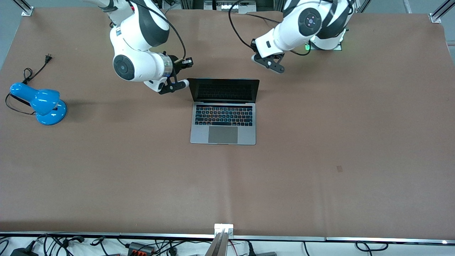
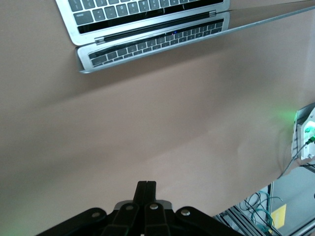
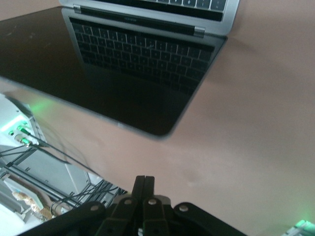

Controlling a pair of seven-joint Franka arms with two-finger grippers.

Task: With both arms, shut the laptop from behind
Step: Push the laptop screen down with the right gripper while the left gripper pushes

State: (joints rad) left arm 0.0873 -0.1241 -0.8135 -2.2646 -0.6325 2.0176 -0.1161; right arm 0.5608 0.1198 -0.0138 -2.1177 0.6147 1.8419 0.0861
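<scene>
Two white jointed arms w/ black two-finger grippers reach in from the robots' edge of the brown table (image 1: 320,149). Slim silver-grey laptop (image 1: 223,124) sits open near the table's middle, somewhat toward the robots' edge, dark screen upright and facing the front camera, black keyboard and grey trackpad showing. Right gripper (image 1: 177,85) is just beside the lid's upper corner on the right arm's side, fingers (image 3: 143,189) pressed together, holding nothing. Left gripper (image 1: 275,67) hangs over bare table near the robots' edge, apart from the lid's corner on the left arm's side; fingers (image 2: 146,192) also pressed together, empty. Glossy blue desk lamp (image 1: 41,103) w/ black cord lies toward the right arm's end of the table.
</scene>
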